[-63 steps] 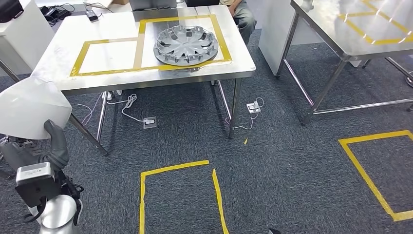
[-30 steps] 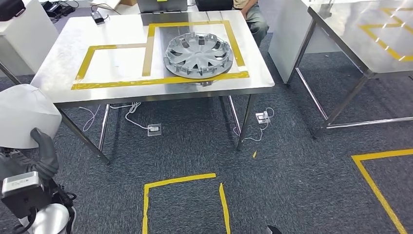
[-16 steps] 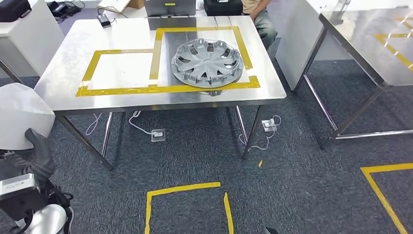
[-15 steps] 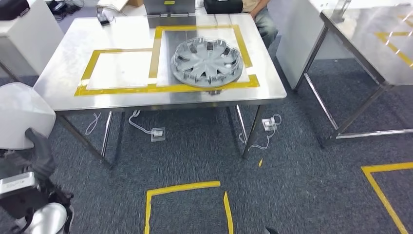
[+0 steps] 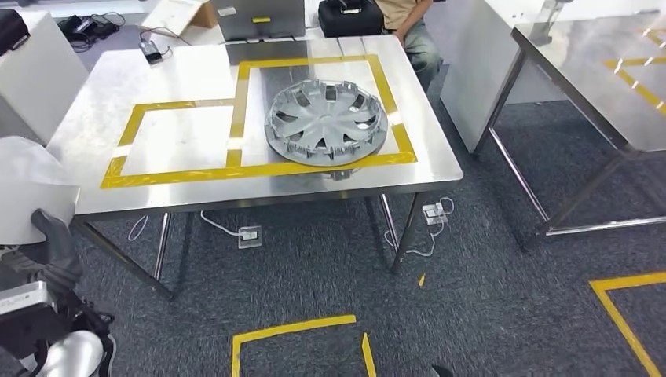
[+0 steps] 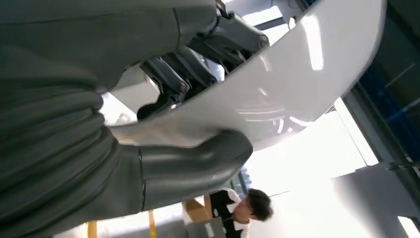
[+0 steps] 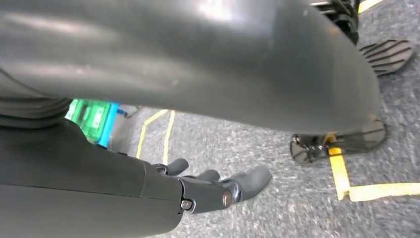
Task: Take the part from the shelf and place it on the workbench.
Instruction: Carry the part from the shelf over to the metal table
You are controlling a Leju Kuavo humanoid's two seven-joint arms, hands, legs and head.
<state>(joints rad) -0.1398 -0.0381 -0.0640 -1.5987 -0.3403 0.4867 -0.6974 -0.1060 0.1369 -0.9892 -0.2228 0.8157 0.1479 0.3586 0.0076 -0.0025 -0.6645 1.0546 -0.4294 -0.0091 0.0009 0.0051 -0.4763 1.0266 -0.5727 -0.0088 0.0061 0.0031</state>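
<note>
Left hand (image 5: 49, 259) sits at 8 o'clock in the head view, clamped on a white curved panel (image 5: 27, 188) — thumb under the edge, dark fingers over the top in the left wrist view. Held low and to the side, probably so the part stays off the table edge while the robot closes in. The panel runs off the frame's left edge, so its full shape is hard to make out; I can't name it closer than a glossy white shell.

Right hand (image 7: 218, 186) hangs by the floor — fingers slightly apart and lightly curled, nothing in them.

On the carpet at 6 o'clock, a yellow tape box (image 5: 294, 345), likely the standing mark.

Workbench (image 5: 424, 169) at 12 o'clock, steel top with two taped bays. Silver hubcap (image 5: 326, 122) lies in the bay on the right; the bay on the left (image 5: 177, 141), around 11 o'clock, is bare, so my guess is the panel goes there.

Behind the bench a seated person (image 5: 404, 27) is cut off at the top edge. A second steel table (image 5: 589, 71) at 2 o'clock is cropped too.
</note>
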